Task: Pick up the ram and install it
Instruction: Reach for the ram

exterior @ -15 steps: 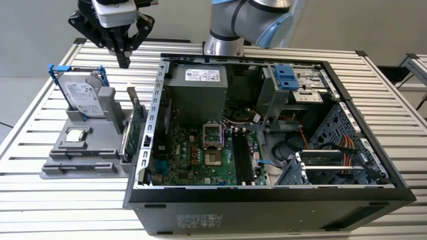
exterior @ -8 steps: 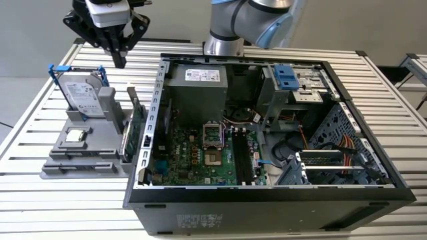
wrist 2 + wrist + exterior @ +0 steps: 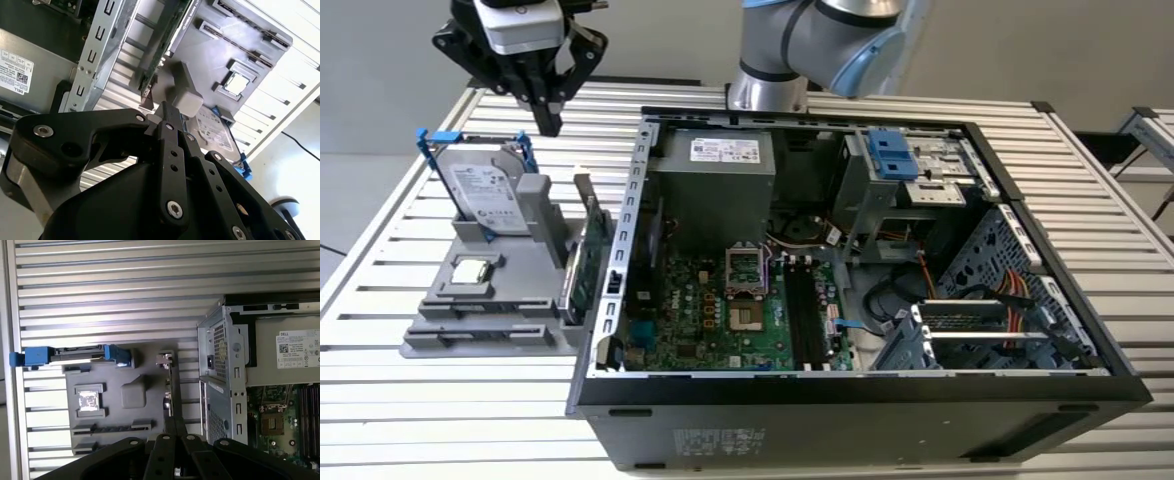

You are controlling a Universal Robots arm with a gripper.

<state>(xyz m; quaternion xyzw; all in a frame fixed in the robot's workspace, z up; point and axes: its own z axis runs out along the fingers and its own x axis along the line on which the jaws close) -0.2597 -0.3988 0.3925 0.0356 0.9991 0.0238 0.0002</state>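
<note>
Ram: hard for me to pick out for certain. My best reading is the long dark narrow strip between the low grey clips at the holder's end nearer the exterior camera.
Gripper: my fingers are pressed together with nothing between them. They point down and hang above the grey holder, clear of it.
Green card: stands on edge along the holder's side nearest the case.
Chip: lies flat in a pocket near the holder's middle.
Hard drive: stands upright in its blue frame, at the holder's end farther from the exterior camera.
Case: lies open on the slatted table, just beside the holder at the exterior view's right.
Motherboard: lies flat on the case floor.
Arm base: stands behind the case.
</note>
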